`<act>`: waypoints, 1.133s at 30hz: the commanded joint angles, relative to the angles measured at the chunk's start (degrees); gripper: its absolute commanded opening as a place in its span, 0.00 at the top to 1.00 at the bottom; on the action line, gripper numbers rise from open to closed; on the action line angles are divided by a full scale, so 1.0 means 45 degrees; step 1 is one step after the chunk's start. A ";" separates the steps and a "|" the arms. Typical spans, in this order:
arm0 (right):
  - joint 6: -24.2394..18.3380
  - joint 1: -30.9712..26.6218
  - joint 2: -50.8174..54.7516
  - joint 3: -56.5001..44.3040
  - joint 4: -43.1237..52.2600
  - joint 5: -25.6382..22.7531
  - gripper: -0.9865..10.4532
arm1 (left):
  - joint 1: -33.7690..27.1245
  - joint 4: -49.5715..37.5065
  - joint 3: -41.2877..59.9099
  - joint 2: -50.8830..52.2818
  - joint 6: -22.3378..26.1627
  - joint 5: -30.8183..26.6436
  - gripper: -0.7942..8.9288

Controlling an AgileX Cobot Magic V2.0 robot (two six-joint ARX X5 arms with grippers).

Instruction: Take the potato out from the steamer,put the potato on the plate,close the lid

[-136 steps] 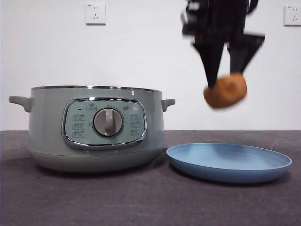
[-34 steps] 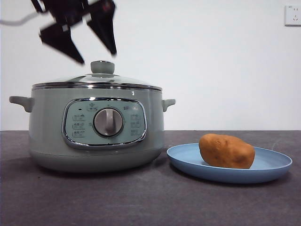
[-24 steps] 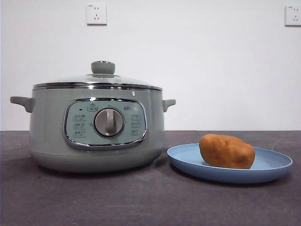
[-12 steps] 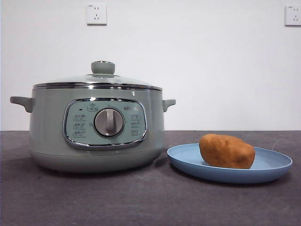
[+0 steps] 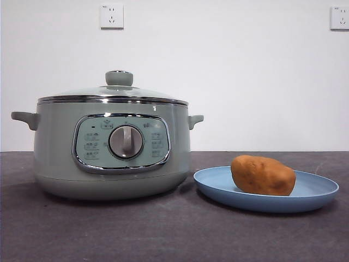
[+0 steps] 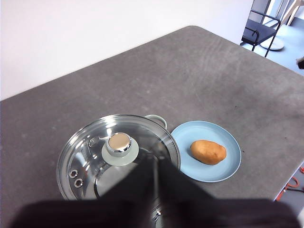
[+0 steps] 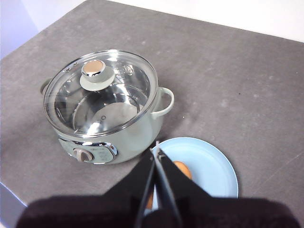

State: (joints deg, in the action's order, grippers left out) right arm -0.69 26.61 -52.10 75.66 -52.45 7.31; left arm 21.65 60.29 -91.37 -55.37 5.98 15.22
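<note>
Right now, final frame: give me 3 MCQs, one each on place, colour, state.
1. Where is the potato?
A. in the steamer
B. on the plate
C. on the bare table

2. What colour is the plate?
A. light blue
B. white
C. red

3. How is the lid?
A. seated on the steamer
B. held by a gripper
C. lying on the table

Key: 1 B, it lies within the plate's rim. 2 A, blue in every view. 3 A, its chrome rim sits on the steamer, no gripper at it.
</note>
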 commanded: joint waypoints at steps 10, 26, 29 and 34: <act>0.0044 0.0015 0.0019 -0.0019 0.0160 -0.0034 0.91 | 0.0024 -0.0039 0.0073 -0.0568 0.0039 -0.0015 0.92; 0.0044 0.0015 0.0019 -0.0019 0.0107 -0.0034 0.91 | -0.0185 -0.0733 0.0403 -0.0272 -0.0578 -0.0695 0.92; 0.0044 0.0015 0.0019 -0.0019 0.0107 -0.0034 0.91 | -0.0321 -0.2438 0.1695 0.0466 -0.0680 -0.0665 0.92; 0.0044 0.0015 0.0019 -0.0019 0.0102 -0.0034 0.91 | -0.0685 -0.6339 0.6052 0.2730 -0.1617 -0.0146 0.92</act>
State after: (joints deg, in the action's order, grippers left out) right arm -0.67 26.61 -52.10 75.66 -52.27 7.31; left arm 19.05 35.90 -70.15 -45.36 1.32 13.85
